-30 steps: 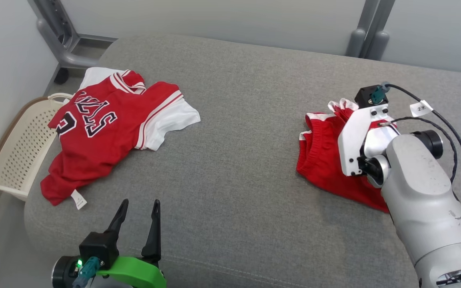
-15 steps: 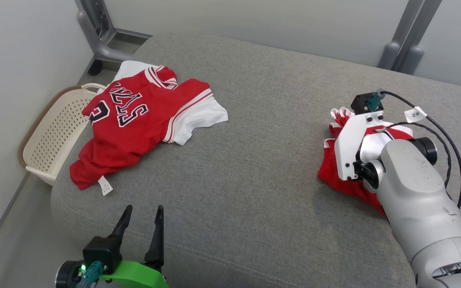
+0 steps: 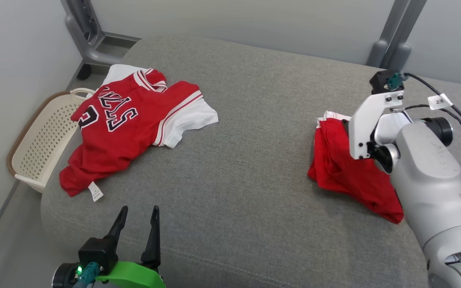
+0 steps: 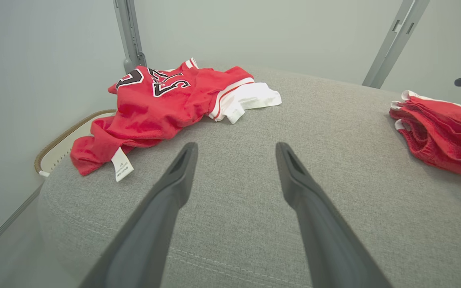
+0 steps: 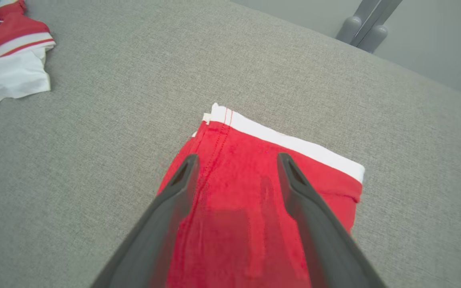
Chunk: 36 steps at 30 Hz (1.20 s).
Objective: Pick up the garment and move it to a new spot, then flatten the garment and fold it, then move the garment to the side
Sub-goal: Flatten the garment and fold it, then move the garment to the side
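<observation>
our right jaws, clenched a second ago, now stand released just above the folded red shorts [image 5: 238, 180], which lie flat on the grey cushion [image 3: 254, 140] beneath them, so we judge the shorts set aside, our left jaws spread and idle well apart.

I see my left gripper [image 3: 140, 209] low at my near left, fingers pointing forward and spread wide, holding nothing. My right arm [image 3: 430, 180] reaches out on the right, pale and angled up the head view to its white wrist bracket [image 3: 364, 124]. The right gripper [image 5: 237, 157] tilts downward, its two dark fingers parted with nothing pinched between them.
</observation>
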Motion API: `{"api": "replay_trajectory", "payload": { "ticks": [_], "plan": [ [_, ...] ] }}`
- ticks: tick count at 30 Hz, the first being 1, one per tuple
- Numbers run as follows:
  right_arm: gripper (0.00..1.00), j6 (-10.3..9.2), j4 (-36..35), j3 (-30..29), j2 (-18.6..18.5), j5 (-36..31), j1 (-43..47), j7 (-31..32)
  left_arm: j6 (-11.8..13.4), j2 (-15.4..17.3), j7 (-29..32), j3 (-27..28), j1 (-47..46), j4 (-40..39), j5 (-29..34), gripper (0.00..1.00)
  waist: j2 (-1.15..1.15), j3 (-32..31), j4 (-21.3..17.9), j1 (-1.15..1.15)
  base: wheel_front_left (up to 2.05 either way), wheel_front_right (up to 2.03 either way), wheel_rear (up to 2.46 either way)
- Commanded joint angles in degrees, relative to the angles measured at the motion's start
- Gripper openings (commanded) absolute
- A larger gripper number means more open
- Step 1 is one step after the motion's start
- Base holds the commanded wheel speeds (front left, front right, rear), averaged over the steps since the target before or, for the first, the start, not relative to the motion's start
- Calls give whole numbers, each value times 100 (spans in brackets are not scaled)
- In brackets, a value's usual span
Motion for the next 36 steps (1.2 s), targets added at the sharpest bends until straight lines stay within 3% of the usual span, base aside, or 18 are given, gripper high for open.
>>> {"api": "replay_trajectory", "payload": {
  "ticks": [1,11,22,32,34,35,36],
  "plan": [
    [100,-8,-20,-55,-118,9,2,-66,29,40,-28,17,64,-18,-21,100,0,-57,-125,0,0,0,0],
    [100,-8,52,-548,-552,-18,485,-26,93,73,-23,36,101,-80,-73,100,0,-164,-517,0,0,0,0],
    [100,-8,-70,-918,-326,54,839,36,84,105,-15,10,-45,-147,-82,100,0,61,-670,0,0,0,0],
    [100,-8,10,-1396,-108,-95,806,116,49,86,-50,-49,-262,-112,-58,100,0,550,-392,0,0,0,0],
    [75,-6,59,-1495,-42,-82,779,140,41,80,-46,-49,-288,-92,-68,100,0,605,-353,0,0,0,0],
    [53,-6,87,-1531,-19,-107,778,151,37,76,-55,-54,-302,-84,-73,100,0,626,-336,0,0,0,0],
    [45,-5,112,-1569,-6,-142,784,147,32,71,-64,-58,-316,-69,-79,100,0,643,-320,0,0,0,0]
  ]
}}
